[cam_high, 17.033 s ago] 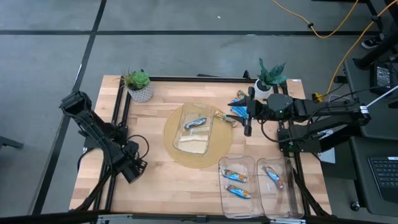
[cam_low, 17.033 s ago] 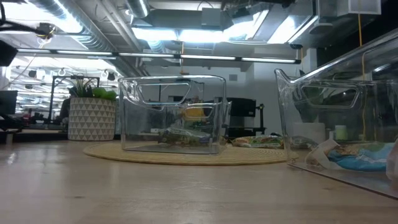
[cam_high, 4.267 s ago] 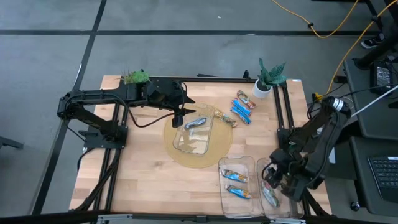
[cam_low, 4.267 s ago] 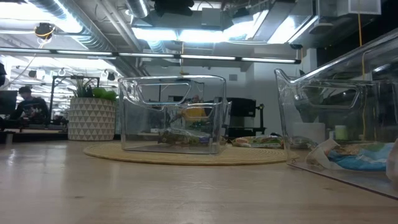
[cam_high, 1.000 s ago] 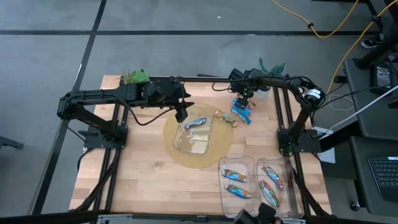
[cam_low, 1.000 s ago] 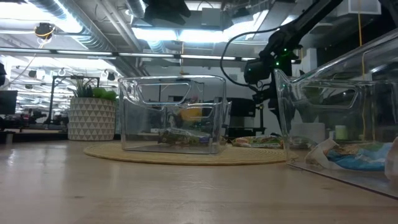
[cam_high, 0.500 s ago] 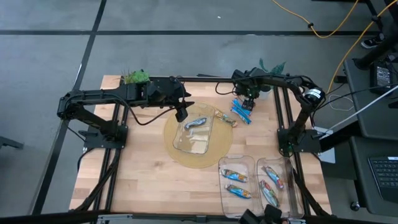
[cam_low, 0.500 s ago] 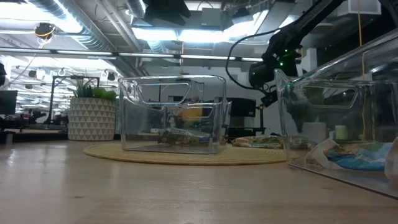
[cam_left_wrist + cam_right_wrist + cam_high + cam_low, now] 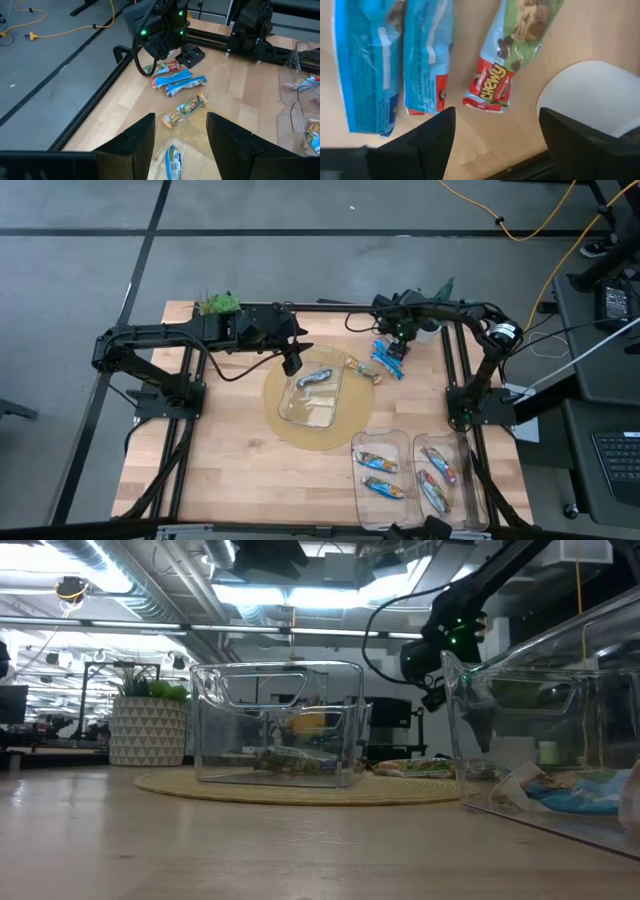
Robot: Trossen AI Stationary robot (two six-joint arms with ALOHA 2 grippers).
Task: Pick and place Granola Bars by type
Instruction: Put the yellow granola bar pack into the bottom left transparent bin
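The right gripper (image 9: 397,343) hangs low over the loose Granola Bars (image 9: 388,356) at the far right of the table, fingers spread wide and nothing between them. Its wrist view shows why it sits there: the green-and-red bar (image 9: 512,55) lies in the gap between the two fingers, while two blue bars (image 9: 390,60) lie side by side just outside one finger. That placement suggests the green-and-red bar is the chosen target, framed so that closing would catch it alone and leave the blue ones behind.

The left gripper (image 9: 292,364) hovers at the rim of the clear bin (image 9: 296,412) on the round mat (image 9: 280,430), fingers parted and empty. A blue bar (image 9: 172,159) lies in that bin just ahead of its fingertips, and another bar (image 9: 185,107) rests at the mat's edge beyond them. It seems parked there, waiting.

Two more bins (image 9: 410,505) near the front edge already hold sorted bars, multicoloured ones in each, so the sorting looks well under way with the far cluster left to clear.
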